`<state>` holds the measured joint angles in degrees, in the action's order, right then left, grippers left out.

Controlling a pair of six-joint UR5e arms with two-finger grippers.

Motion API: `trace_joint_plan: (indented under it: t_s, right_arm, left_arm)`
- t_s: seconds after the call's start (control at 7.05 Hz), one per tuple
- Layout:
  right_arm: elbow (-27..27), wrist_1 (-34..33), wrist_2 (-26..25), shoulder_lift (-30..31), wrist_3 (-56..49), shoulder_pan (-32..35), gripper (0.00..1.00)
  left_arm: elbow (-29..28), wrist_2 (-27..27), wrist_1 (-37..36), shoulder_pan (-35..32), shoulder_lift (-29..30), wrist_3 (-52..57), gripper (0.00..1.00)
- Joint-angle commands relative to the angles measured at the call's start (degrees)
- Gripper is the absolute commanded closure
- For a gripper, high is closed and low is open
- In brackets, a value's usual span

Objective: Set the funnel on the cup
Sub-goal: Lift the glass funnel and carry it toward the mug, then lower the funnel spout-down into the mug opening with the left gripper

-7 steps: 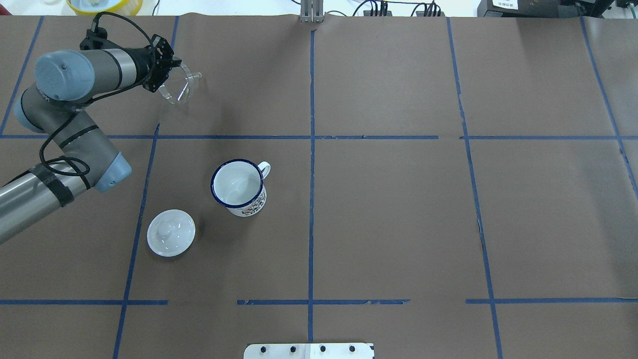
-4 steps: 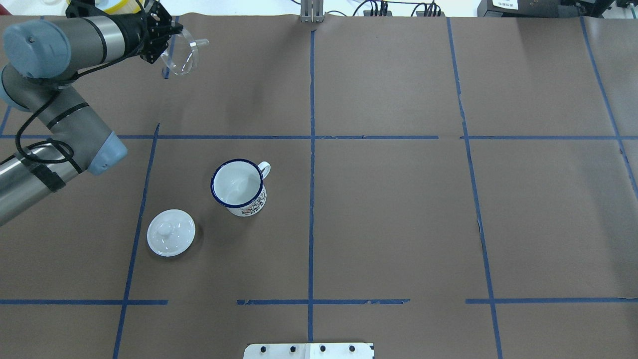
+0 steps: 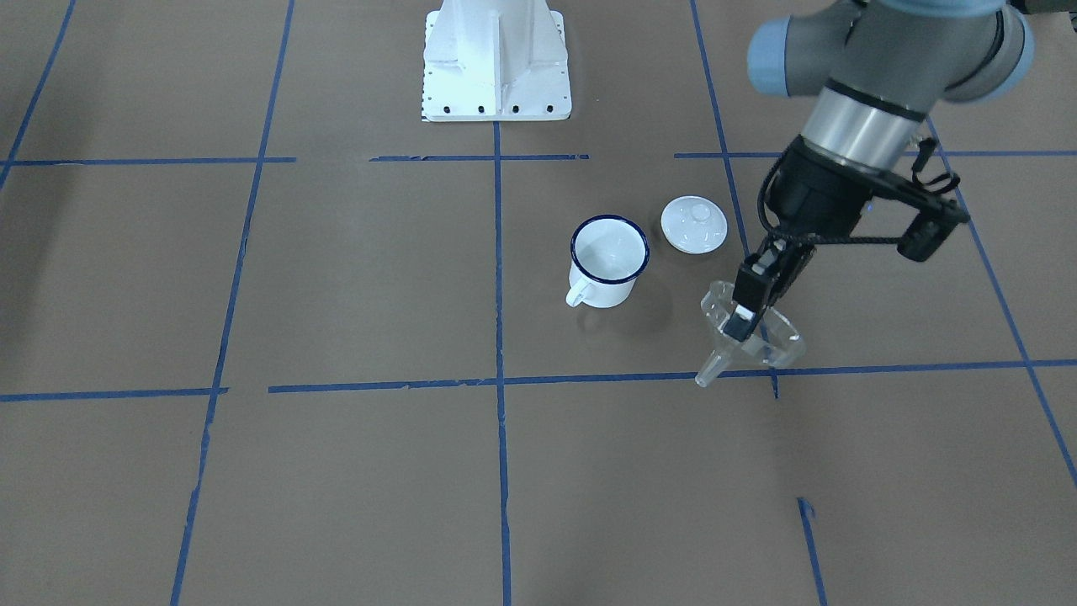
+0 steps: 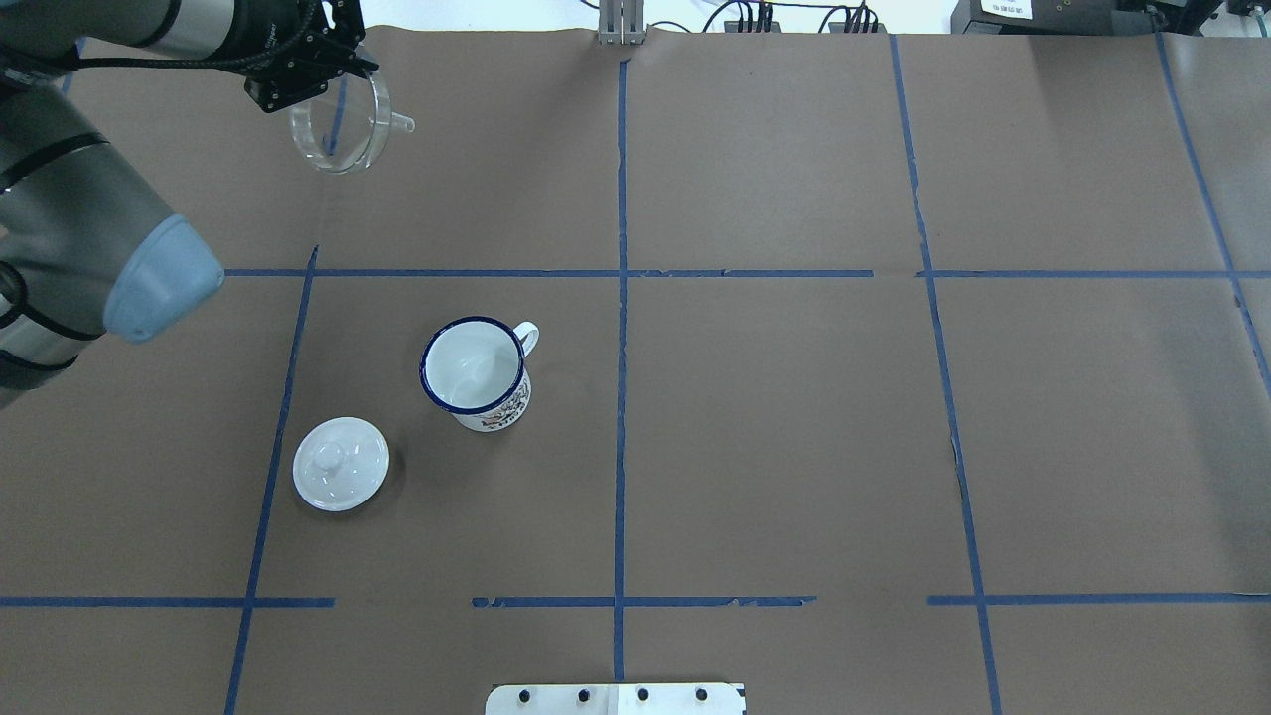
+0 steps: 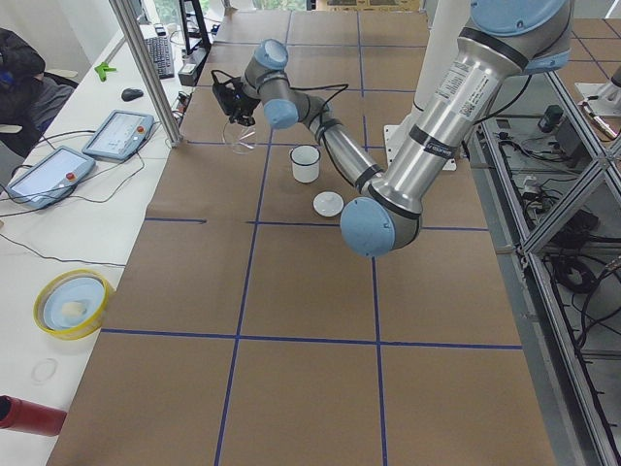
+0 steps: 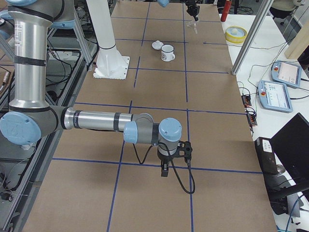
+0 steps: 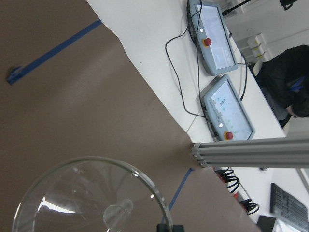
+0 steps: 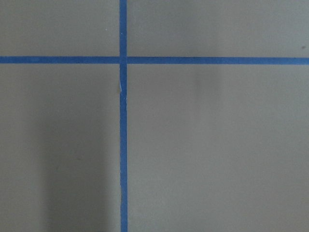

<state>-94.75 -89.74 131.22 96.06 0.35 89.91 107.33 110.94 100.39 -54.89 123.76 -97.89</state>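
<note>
Our left gripper (image 3: 744,323) pinches the funnel (image 3: 778,341), lifted but not yet on the cup (image 3: 609,263); our right gripper (image 6: 164,171) holds its fingers wide open.

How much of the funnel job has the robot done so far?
Done: the left gripper has the funnel pinched by its rim, up off the table. In hand: it hangs tilted, off to one side of the cup. Left: bring it over the cup, set the spout inside and let go.

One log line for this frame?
left gripper: shut on funnel, aloft | cup: upright, empty | right gripper: wide open | funnel not yet on cup
</note>
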Motion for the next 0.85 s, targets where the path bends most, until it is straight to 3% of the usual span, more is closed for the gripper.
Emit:
trace_joint_plan:
  t_s: [0.0,0.14,0.43,0.71]
  right_arm:
    - [0.0,0.0,0.0,0.0,0.0,0.0,0.0]
    - [0.0,0.0,0.0,0.0,0.0,0.0,0.0]
    - [0.0,0.0,0.0,0.0,0.0,0.0,0.0]
    - [-0.09,0.0,0.0,0.0,0.0,0.0,0.0]
  left_arm:
    - [5.35,1.3,-23.06,5.37,6.29,7.34,1.0]
    - [4.91,0.78,-27.57,9.76,7.97,8.76,1.0]
    - [-1.03,0.51,-27.8,15.49,9.99,8.77,1.0]
    - [-2.74,-0.02,-27.97,17.18,10.27,8.69,1.0]
